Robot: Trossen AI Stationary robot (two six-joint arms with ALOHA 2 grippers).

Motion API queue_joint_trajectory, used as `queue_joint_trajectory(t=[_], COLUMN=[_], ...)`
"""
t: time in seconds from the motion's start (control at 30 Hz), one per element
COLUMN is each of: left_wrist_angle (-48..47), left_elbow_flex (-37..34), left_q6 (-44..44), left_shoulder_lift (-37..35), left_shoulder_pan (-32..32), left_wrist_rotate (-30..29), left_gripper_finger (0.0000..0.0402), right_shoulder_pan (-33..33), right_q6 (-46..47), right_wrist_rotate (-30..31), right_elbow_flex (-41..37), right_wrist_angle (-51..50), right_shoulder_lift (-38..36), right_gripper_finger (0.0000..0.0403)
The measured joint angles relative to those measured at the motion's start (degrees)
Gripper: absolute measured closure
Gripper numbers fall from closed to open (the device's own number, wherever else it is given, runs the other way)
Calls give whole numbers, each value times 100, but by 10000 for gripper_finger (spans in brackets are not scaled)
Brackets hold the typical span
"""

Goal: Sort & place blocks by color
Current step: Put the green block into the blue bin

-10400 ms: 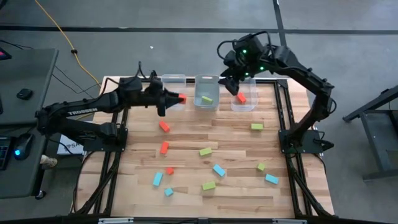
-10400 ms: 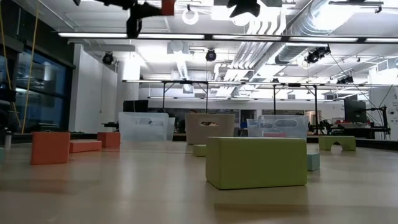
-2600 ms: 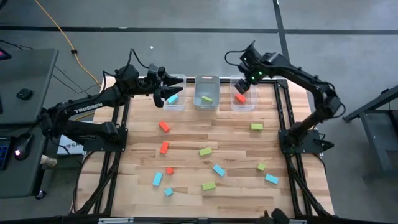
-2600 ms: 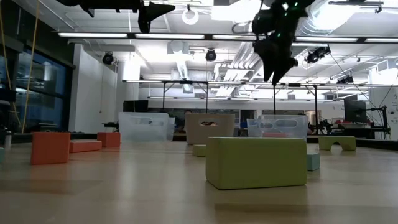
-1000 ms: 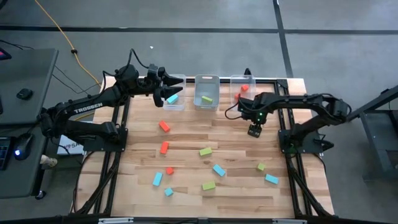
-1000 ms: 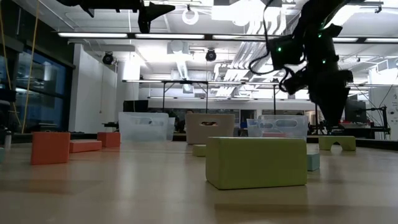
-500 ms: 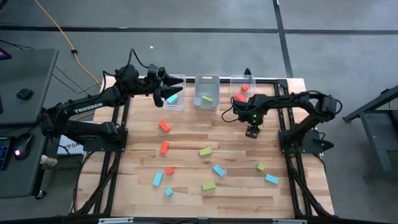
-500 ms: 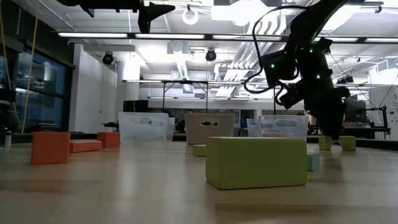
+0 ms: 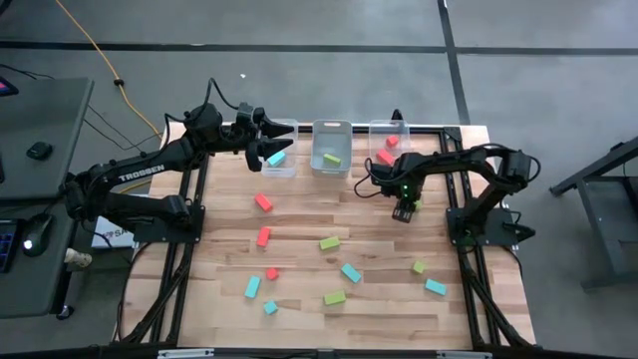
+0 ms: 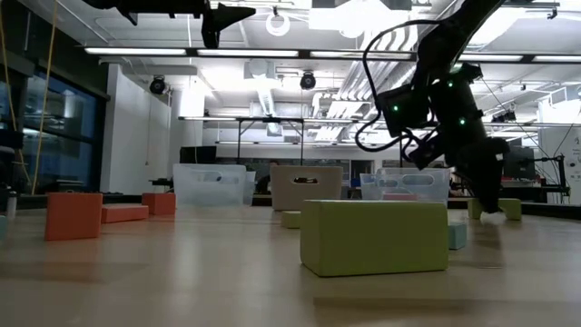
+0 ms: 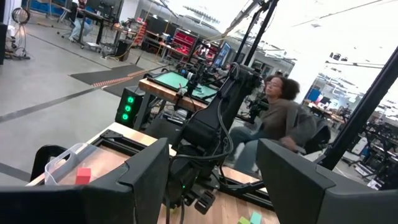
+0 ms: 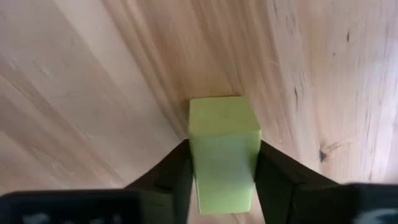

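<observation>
A lime green block [image 12: 222, 149] lies flat on the wooden table [image 9: 299, 219] near its right side, with my right gripper [image 9: 404, 210] down over it and shut on it. The low view shows this gripper [image 10: 490, 211] at table height in front of that block [image 10: 510, 209]. My left gripper [image 9: 267, 150] hangs open and holds nothing, high over the left clear bin [image 9: 280, 130]; its fingers [image 11: 149, 171] stand wide apart. Several red, blue and green blocks lie loose on the table, among them a green one [image 9: 329, 242] and a red one [image 9: 263, 201]. My right gripper pinches the green block between its two fingers [image 12: 168, 177], one on each long side [image 12: 195, 167]. The fingers come from above, pointing steeply down, and lie across the block. The block lies flat on the table.
Three clear bins stand along the far edge: the left holds a blue block [image 9: 276, 158], the middle [image 9: 331, 128] a green one, the right [image 9: 389, 127] red ones. A large-looking green block [image 10: 374, 236] lies close to the low camera. A person [image 11: 280, 112] sits beyond the table.
My right gripper has gone down to the table onto the green block and has tipped more steeply downward. The block lies where it lay.
</observation>
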Motion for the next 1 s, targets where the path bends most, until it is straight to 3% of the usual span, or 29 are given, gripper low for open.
queue_joint_trajectory(t=[0.37, 0.73, 1.0], left_wrist_angle=[-1, -2, -4], left_elbow_flex=[0, 2, 2], left_q6=[5, 15, 2], left_shoulder_lift=[0, 0, 0], left_shoulder_pan=[0, 2, 0], left_wrist_rotate=[2, 1, 1], left_gripper_finger=[177, 177, 177], right_shoulder_pan=[0, 144, 16], right_q6=[155, 662, 813], right_wrist_rotate=[-108, -367, -361], right_elbow_flex=[379, 1983, 3014], right_wrist_angle=[-205, -37, 1070], right_shoulder_lift=[-39, -357, -356], right_gripper_finger=[295, 295, 295])
